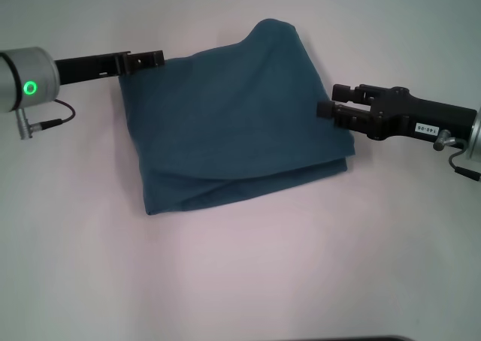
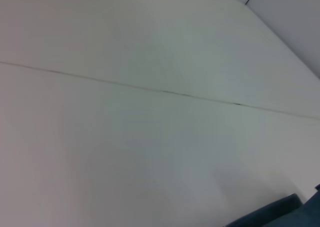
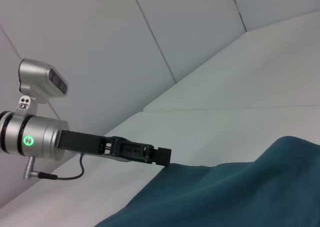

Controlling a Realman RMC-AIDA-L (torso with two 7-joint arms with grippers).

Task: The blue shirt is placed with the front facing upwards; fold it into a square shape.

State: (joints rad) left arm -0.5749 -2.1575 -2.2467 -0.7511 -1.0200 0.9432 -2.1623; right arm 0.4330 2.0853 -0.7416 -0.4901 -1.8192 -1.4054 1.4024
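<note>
The blue shirt (image 1: 237, 119) lay folded into a rough square on the white table (image 1: 240, 281) (one far corner peaked upward). The left gripper (image 1: 154, 58) was clamped on its far left corner; the right gripper (image 1: 328, 104) met the right edge, its grip impossible to tell.

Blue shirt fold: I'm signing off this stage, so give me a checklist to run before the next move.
1. Blue shirt folded over, layered edges at the near side: ok.
2. Square outline: not ok, a far corner bulges up.
3. Left hand at the shirt's far left corner: ok.
4. Right hand at the shirt's right edge: ok.
5. Either hand's grip on the cloth: cannot tell.
6. Print or collar visible: not ok, plain fabric only.
</note>
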